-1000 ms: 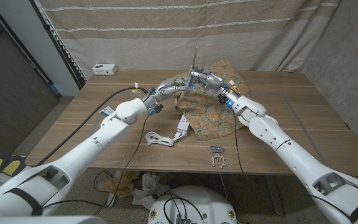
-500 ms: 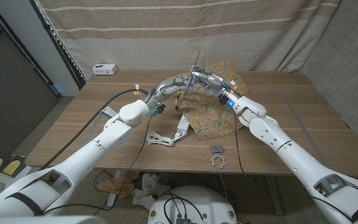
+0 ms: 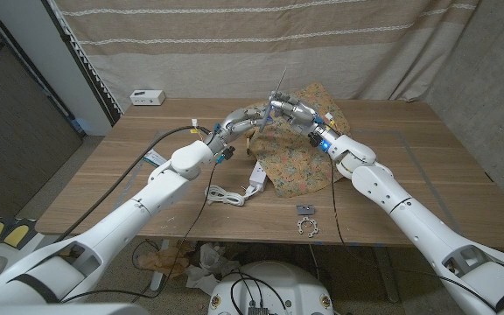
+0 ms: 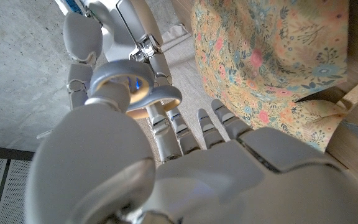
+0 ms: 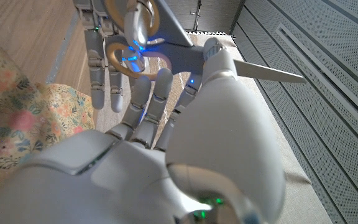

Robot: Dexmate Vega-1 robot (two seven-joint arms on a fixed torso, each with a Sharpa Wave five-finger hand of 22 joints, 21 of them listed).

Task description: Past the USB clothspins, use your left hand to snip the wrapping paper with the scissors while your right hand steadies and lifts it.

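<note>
Both robot hands meet above the worktop [image 3: 392, 166], toward twelve o'clock. The left robot hand [image 3: 250, 119] has a finger hooked through a handle loop of the scissors [image 3: 277, 90], while the right robot hand [image 3: 289, 111] grips them at the pivot, blades pointing up. The floral wrapping paper [image 3: 297, 157] lies on the worktop beneath them. A white power strip with its cord lies at seven o'clock from the paper.

Wrapping paper [image 3: 300, 156] tan, floral print; scissors [image 5: 166, 46] grey, yellow-lined loops; table [image 3: 427, 166] brown wood.
</note>
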